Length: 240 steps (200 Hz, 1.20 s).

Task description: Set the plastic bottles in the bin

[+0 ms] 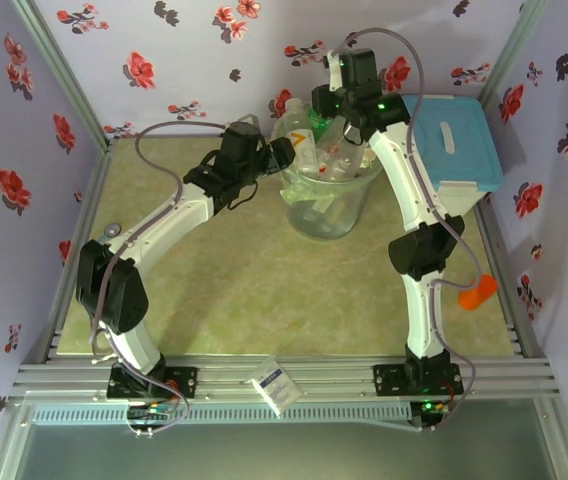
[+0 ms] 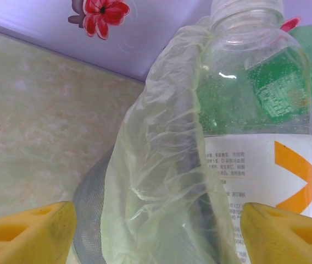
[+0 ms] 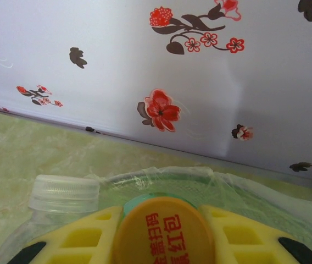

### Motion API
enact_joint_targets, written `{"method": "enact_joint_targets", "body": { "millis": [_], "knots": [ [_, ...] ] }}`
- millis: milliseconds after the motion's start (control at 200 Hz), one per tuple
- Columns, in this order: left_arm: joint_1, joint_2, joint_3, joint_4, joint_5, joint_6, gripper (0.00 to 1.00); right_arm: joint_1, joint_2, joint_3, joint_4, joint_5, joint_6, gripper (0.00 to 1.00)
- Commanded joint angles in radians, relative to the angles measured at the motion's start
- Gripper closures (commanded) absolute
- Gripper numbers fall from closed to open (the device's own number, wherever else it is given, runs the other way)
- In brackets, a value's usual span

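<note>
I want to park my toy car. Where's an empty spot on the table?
One bare patch is in front of the bin, between the two arms. Another is the back left corner, behind the left arm. Crowded: the bin's top, where the left hand meets the right hand gripping a yellow-capped bottle, and the corner with the cooler box.

Round translucent plastic bin (image 1: 326, 205) far centre on marbled table (image 1: 254, 290), small clear plastic bottles (image 1: 319, 150) piled in it; blue-lidded white cooler box (image 1: 454, 150) just right, far corner.
</note>
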Motion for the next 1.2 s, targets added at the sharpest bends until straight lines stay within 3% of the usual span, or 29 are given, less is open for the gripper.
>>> {"method": "enact_joint_targets", "body": {
  "millis": [0, 260, 405, 535, 815, 990, 1195],
  "knots": [
    [0.004, 0.018, 0.034, -0.016, 0.005, 0.022, 0.22, -0.016, 0.073, -0.013, -0.135, 0.014, -0.007, 0.8],
    [0.006, 0.014, 0.034, -0.02, 0.003, 0.021, 0.22, -0.065, 0.062, -0.019, -0.165, 0.0, 0.056, 0.75],
    [0.006, 0.012, 0.034, -0.019, 0.002, 0.016, 0.22, -0.082, 0.043, -0.011, -0.166, -0.009, 0.07, 0.68],
    [0.006, 0.006, 0.032, -0.018, 0.0, 0.014, 0.22, -0.094, 0.02, -0.006, -0.158, 0.0, 0.076, 0.43],
    [0.008, -0.015, 0.014, -0.015, -0.001, 0.009, 0.22, -0.116, -0.024, 0.002, -0.157, 0.007, 0.059, 0.26],
    [0.007, -0.024, 0.011, -0.015, -0.006, 0.011, 0.21, -0.116, -0.073, 0.036, -0.099, -0.059, 0.055, 0.23],
    [0.007, -0.043, 0.003, -0.013, -0.007, 0.006, 0.22, -0.146, -0.116, 0.043, -0.147, -0.037, 0.064, 0.19]
  ]
}}
